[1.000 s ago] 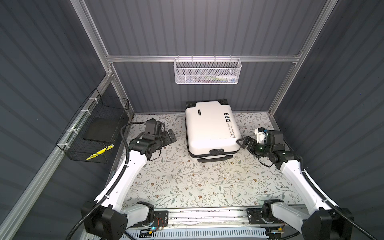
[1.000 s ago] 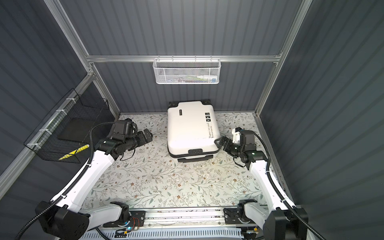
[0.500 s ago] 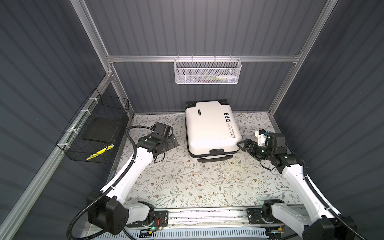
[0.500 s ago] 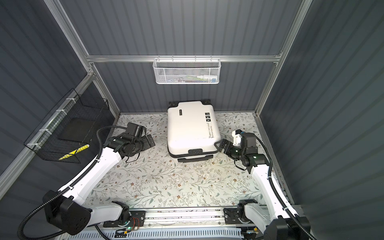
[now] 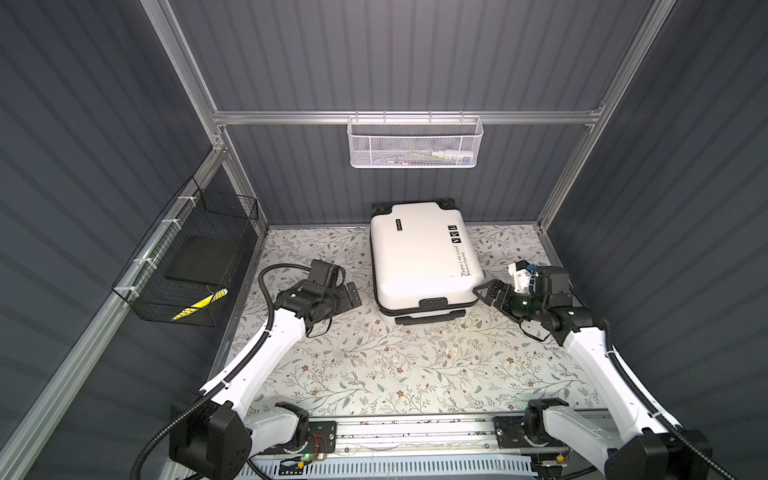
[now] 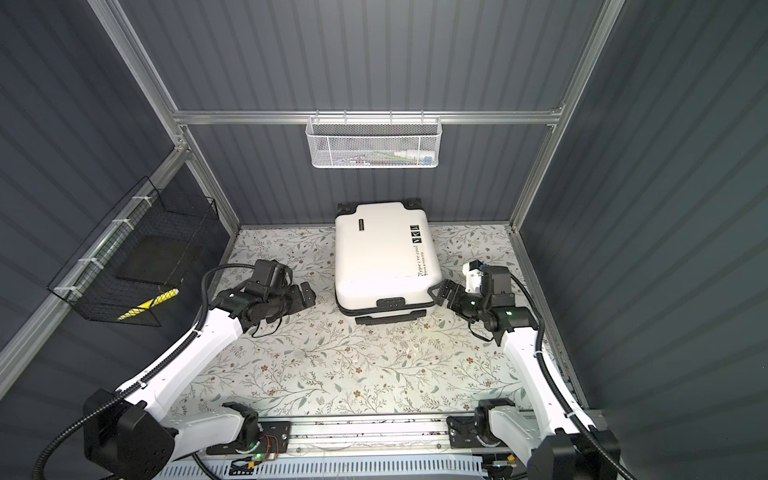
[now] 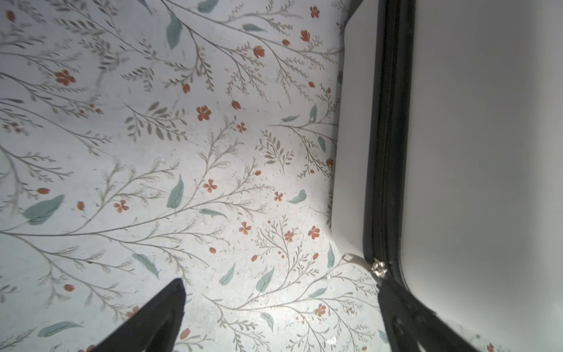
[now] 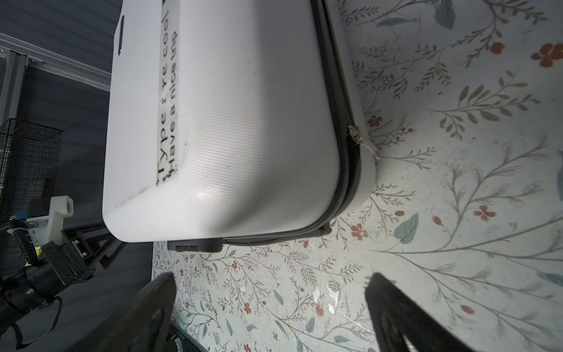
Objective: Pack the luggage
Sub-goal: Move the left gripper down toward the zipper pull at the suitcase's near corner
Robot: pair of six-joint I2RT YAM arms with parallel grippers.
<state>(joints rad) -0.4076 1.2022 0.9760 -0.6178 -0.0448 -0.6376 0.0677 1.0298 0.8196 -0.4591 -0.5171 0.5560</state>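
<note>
1. You can partly make out the white basket contents.
2. Luggage lies closed, rear of counter.
3. Left end effector and right end effector: spread, empty, flanking it.
4. Left has drawn nearer since.

Robot lab cell: aluminium frame, dark panel walls, floral tabletop.

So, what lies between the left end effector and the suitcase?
Nothing: only a bare strip of floral table separates the left end effector from the suitcase, as both top views show.
</note>
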